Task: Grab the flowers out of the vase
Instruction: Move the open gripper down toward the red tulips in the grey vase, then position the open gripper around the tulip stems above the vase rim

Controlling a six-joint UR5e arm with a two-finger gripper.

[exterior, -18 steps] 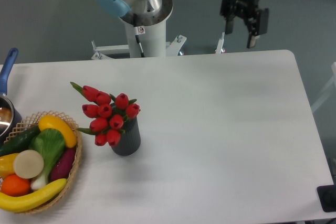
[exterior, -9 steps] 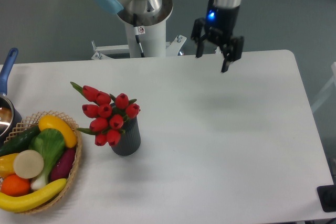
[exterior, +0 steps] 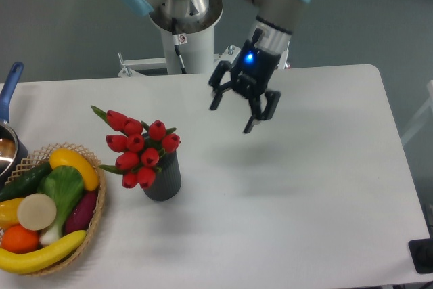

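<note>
Flowers (exterior: 139, 148), a bunch of red tulip buds with green leaves, stood in the vase (exterior: 164, 179) in the left half of the frame, a little below centre. The bunch spread wider than the vase and leaned toward the upper left, one green leaf tip reaching out past the buds. The vase was a small dark grey ribbed cylinder, upright on the white surface (exterior: 304, 194).

The gripper (exterior: 237, 113) hung above the surface at upper centre of the frame, to the upper right of the flowers and well apart from them. Its jaws were spread wide with nothing between them, tilted and pointing down toward the lower left. A blue light glowed on the gripper body. The arm's base (exterior: 183, 25) stood behind the far edge of the surface at upper centre.

At lower left a woven wicker basket (exterior: 95, 221) sat just beside the vase, holding toy produce: a banana (exterior: 40, 255), an orange (exterior: 19, 238), a cucumber (exterior: 24, 179), a leafy green vegetable (exterior: 62, 191) and a purple one. A blue-handled pot (exterior: 9, 96) showed at the left edge.
</note>
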